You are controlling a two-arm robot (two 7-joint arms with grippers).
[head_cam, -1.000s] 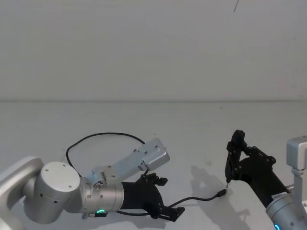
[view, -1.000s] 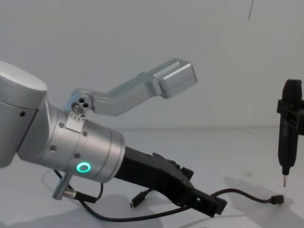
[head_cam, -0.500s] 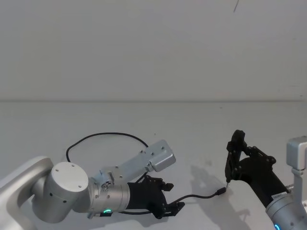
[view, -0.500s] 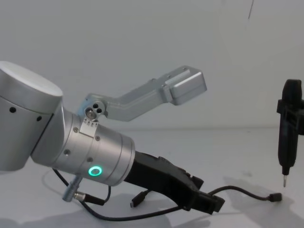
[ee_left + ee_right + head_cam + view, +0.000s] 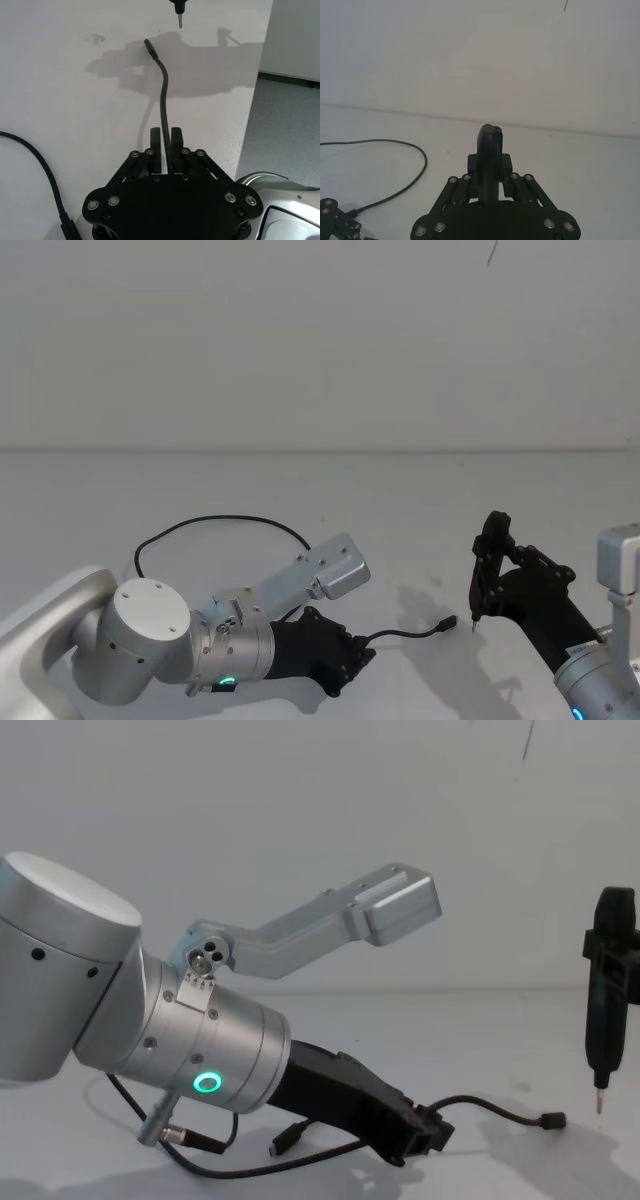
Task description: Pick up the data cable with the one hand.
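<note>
The data cable (image 5: 222, 520) is thin and black and loops over the white table. One end runs up between the fingers of my left gripper (image 5: 357, 654), the one hand, which is shut on it. In the left wrist view the cable (image 5: 163, 95) rises out of the shut left gripper (image 5: 166, 134), its small plug (image 5: 148, 44) held a little above the table's shadow. From the chest, this free end (image 5: 553, 1121) hangs just off the surface, and the other plug (image 5: 283, 1140) lies under the arm. My right gripper (image 5: 497, 575) is shut on a slim black stick tool (image 5: 608, 990), metal tip down.
A silver camera bracket (image 5: 322, 575) juts over the left wrist. A short lead with a silver barrel plug (image 5: 152, 1131) hangs below the left arm. The table's edge (image 5: 250, 125) runs close beside the left gripper, with floor beyond. A plain wall stands behind.
My left gripper has shut on the cable and moved a little to the right. The cable's plug end has slid toward the left arm and risen off the table. The right arm has not moved.
</note>
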